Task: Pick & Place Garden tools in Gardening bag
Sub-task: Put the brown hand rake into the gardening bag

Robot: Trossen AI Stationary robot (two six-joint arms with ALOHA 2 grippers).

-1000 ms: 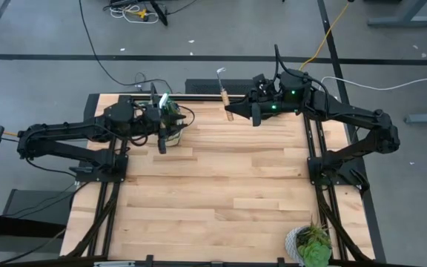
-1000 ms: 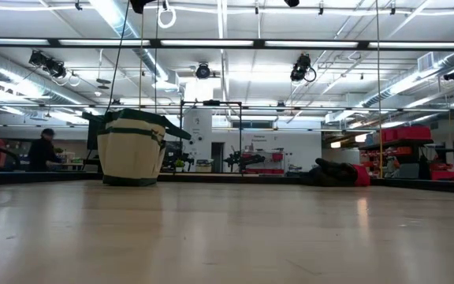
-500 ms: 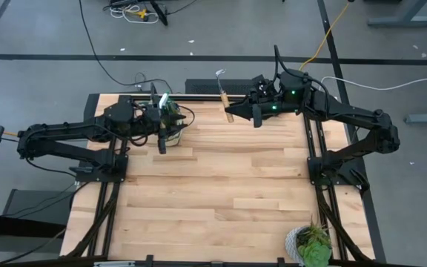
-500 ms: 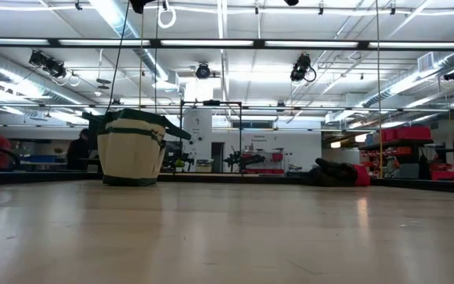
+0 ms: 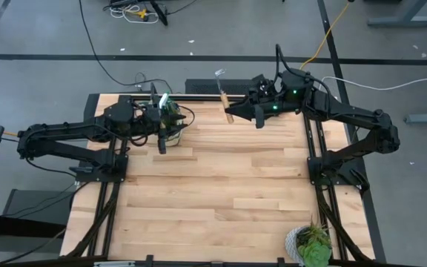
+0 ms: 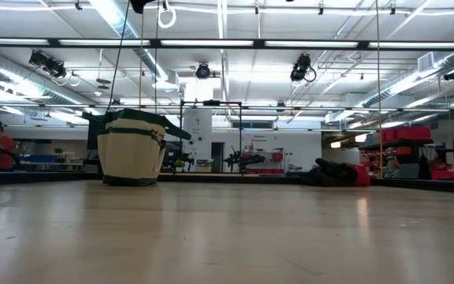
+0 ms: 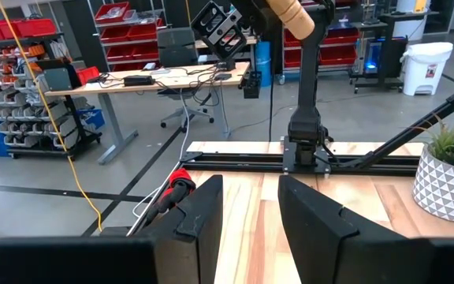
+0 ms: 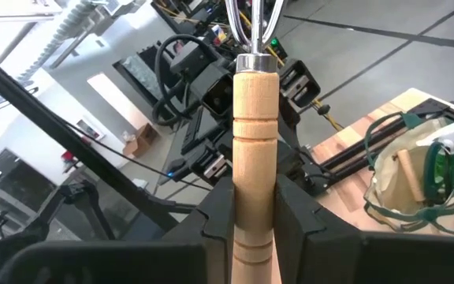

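Wooden table [image 5: 213,193], far edge: my right gripper [image 5: 230,113] is clamped on a mini rake [image 8: 254,150], held aloft right of the gardening bag [image 5: 170,127]. Left gripper [image 5: 161,143], fingers apart and empty, hangs just near of the bag. Transport step, I judge; next I carry the rake left and lower it in.

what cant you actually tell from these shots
- What lies inside the gardening bag: in the high view the left end effector covers it; the low view shows only its side.
- Rake tines: cut off by the right wrist view's edge, too small from above.
- Gloves: a far, dark heap in the low view.
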